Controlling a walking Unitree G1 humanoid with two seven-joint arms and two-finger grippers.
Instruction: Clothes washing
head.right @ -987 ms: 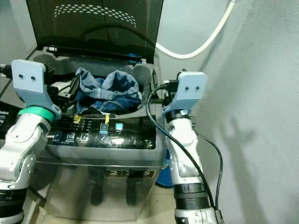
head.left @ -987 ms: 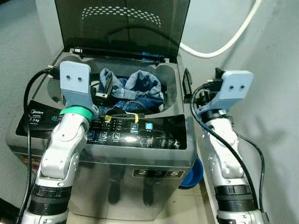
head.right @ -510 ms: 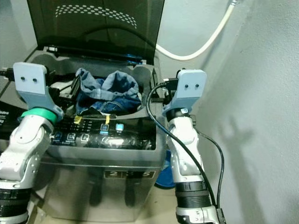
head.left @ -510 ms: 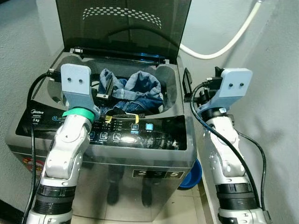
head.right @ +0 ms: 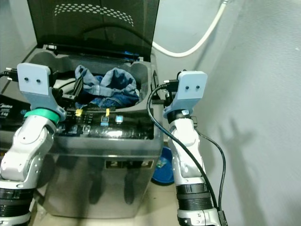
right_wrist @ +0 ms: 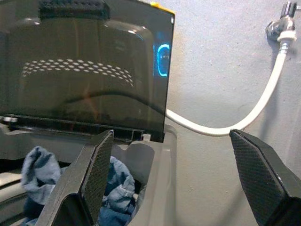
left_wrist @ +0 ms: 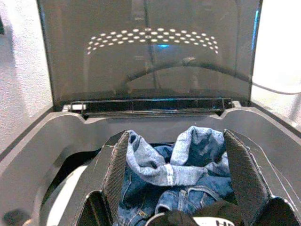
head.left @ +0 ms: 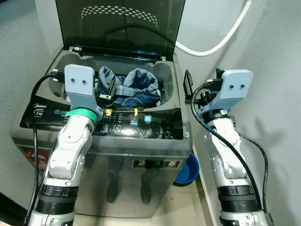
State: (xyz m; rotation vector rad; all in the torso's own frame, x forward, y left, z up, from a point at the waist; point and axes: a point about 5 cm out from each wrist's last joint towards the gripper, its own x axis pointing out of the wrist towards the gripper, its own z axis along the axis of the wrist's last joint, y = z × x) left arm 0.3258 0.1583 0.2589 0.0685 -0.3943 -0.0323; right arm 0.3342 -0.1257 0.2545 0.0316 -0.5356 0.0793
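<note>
Left wrist view looks along the left gripper (left_wrist: pixel 174 183), whose two black fingers (left_wrist: pixel 115 176) stand wide apart with nothing between them, and the jeans (left_wrist: pixel 181 162) lie just ahead of them, in the lower centre of that frame. In the left eye view the same gripper (head.left: pixel 106 92) sits at centre left, over the front left rim of the washer (head.left: pixel 141 150), and the jeans (head.left: pixel 136 87) are piled in the tub a little to its right and further up the frame, heaped below the rim. The heap spreads mostly across the frame, from left to right. The lid (head.left: pixel 120 23) stands upright at the top of the frame, so the tub is open from above. The right gripper (head.left: pixel 195 94), also spread open and empty, is at centre right, beside the right wall of the washer and outside the tub; in its wrist view the jeans (right_wrist: pixel 42 165) appear only at the lower left, off to one side. I judge that the left gripper is the nearer one, and that a short reach forward and down would bring it onto the cloth.
</note>
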